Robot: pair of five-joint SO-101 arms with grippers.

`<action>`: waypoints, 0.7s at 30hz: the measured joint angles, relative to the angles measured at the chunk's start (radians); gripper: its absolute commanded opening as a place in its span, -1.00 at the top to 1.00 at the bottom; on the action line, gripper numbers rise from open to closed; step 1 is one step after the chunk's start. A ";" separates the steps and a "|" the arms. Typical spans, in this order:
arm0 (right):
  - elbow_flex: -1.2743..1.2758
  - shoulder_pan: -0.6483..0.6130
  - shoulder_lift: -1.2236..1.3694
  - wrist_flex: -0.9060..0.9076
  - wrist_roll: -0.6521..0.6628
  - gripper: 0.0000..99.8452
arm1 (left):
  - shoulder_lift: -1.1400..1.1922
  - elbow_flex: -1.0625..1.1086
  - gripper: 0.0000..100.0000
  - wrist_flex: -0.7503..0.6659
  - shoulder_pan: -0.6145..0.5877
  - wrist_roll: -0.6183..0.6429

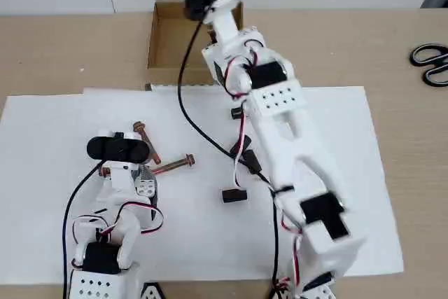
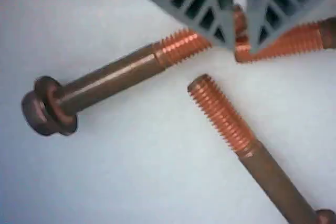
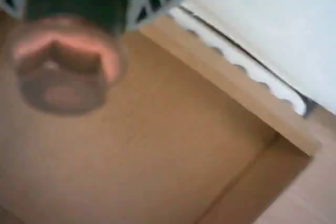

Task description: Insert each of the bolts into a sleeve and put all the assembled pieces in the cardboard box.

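Note:
My left gripper (image 2: 239,38) is low over the white paper, among three copper bolts. Its grey fingers (image 2: 207,9) stand almost together on the threaded tip of one bolt (image 2: 296,40). A second bolt (image 2: 105,80) and a third bolt (image 2: 236,129) lie loose beside it. My right gripper (image 3: 71,9) hangs over the inside of the cardboard box (image 3: 173,145), shut on a black sleeve with a copper bolt head (image 3: 63,66) showing at its end. In the high view that arm reaches over the box (image 1: 168,40). Four black sleeves (image 1: 234,195) (image 1: 238,112) lie on the paper.
A large white paper sheet (image 1: 63,124) covers the wooden table. Black scissors (image 1: 430,64) lie at the far right edge. The right arm's black cable (image 1: 192,113) trails across the paper between the two arms.

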 measured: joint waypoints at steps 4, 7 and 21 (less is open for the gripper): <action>-0.101 0.003 0.143 -0.080 0.161 0.99 | 0.000 0.000 0.99 0.000 0.000 0.000; -0.129 0.009 0.236 -0.170 0.298 0.99 | 0.000 0.000 0.99 0.000 0.000 0.000; -0.147 0.014 0.364 -0.362 0.499 0.71 | 0.000 0.000 0.99 0.000 0.000 0.000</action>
